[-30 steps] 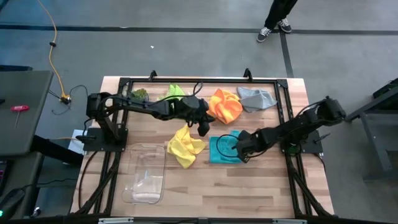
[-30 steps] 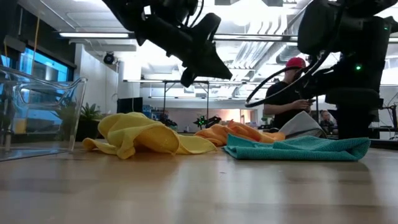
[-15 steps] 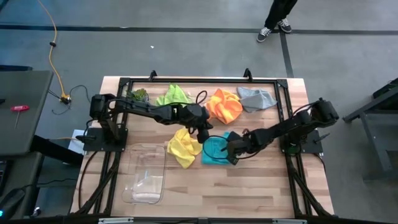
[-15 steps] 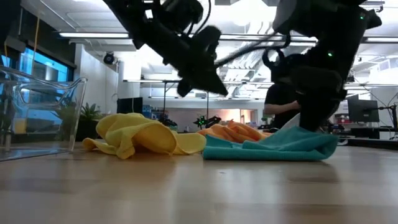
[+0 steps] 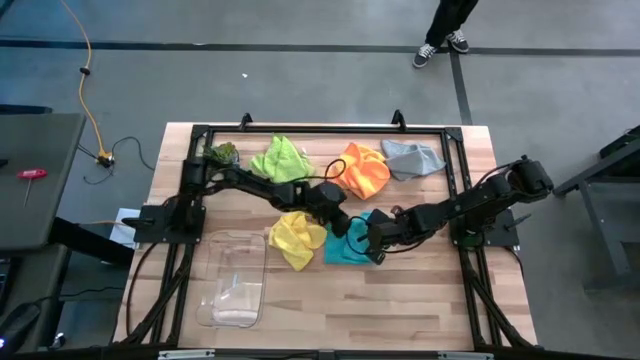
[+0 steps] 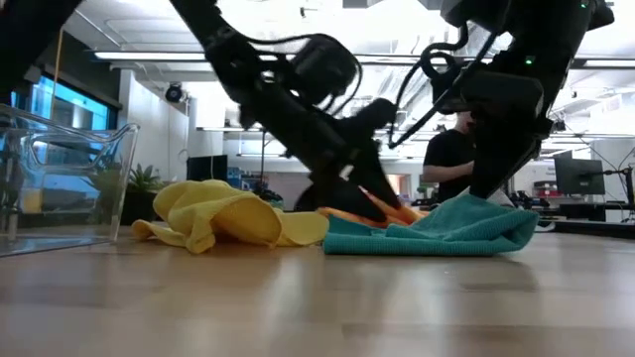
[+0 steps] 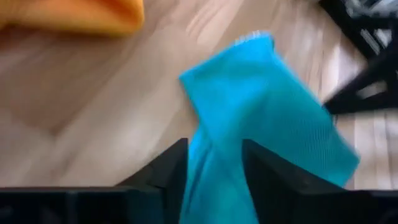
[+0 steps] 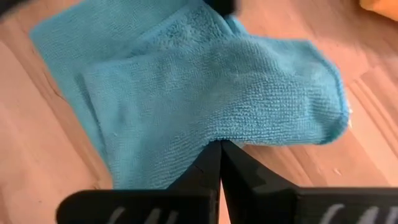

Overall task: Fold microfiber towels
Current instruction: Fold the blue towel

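The teal towel [image 5: 349, 247] lies near the table's middle, with its right part raised and doubled over the rest. My right gripper [image 8: 219, 144] is shut on it at its right side [image 5: 378, 245]. My left gripper [image 7: 214, 149] is low at the towel's far left part [image 5: 349, 228], slanting down. Its fingers are open, and a strip of the teal cloth [image 7: 217, 180] runs between them. The yellow towel [image 5: 296, 237] lies crumpled just left of the teal one. The lime green [image 5: 280, 157], orange [image 5: 363, 170] and grey [image 5: 413, 157] towels lie along the far edge. My left gripper's open fingers [image 7: 169, 169] stand on either side of the teal cloth; I cannot tell whether they touch it. My right gripper pinches the raised flap's edge [image 8: 211, 132] between its two shut fingers, slanting down from the table's right. One layer or several, I cannot tell. The flap arches over the lower part [image 8: 68, 43], which lies on the table.
A clear plastic bin [image 5: 233, 278] stands at the near left, and a small green plant [image 5: 222, 153] at the far left. A person [image 6: 451, 159] stands beyond the far edge. Bare wood [image 5: 400, 300] lies near the front edge.
My left gripper has come down and toward the near right, from above the yellow towel to the teal towel. My right gripper has drawn the teal towel's right part up and toward the table's left, so the towel has bunched shorter with a raised hump.
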Controlling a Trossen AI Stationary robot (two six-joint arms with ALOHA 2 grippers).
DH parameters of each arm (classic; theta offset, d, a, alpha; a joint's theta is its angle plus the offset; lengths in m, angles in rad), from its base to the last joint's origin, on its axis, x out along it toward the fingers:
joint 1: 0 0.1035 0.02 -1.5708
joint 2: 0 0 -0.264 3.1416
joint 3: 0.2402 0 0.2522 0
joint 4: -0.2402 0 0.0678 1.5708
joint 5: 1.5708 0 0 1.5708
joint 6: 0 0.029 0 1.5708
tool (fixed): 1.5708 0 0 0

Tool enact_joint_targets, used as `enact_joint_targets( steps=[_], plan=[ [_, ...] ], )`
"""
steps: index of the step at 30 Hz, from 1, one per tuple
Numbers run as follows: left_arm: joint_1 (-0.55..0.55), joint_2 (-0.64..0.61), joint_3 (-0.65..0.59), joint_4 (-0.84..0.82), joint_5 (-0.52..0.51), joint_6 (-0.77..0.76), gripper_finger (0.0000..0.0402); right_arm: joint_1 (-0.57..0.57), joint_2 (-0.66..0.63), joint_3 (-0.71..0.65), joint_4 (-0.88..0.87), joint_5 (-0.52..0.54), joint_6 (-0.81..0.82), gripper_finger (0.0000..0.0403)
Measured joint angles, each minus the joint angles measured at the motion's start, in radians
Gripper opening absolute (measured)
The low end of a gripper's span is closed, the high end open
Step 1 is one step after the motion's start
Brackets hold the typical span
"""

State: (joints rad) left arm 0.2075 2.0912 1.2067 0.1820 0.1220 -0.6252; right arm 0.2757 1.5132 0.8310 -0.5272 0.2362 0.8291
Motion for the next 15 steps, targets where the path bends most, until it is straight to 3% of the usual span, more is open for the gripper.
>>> enact_joint_targets(
  steps=[7,11,15],
  plan=[
    [0.000,0.142,0.218,-0.136,0.029,0.012,0.0213,0.001,-0.004,0.000,0.023,-0.008,0.003,0.0000],
    [-0.008,0.202,0.322,-0.218,0.028,0.042,0.0218,0.001,-0.004,0.000,0.028,-0.008,0.002,0.0000],
    [-0.019,0.214,0.345,-0.231,0.007,0.087,0.0210,0.002,-0.004,0.000,0.031,-0.006,0.004,0.0000]
  ],
)
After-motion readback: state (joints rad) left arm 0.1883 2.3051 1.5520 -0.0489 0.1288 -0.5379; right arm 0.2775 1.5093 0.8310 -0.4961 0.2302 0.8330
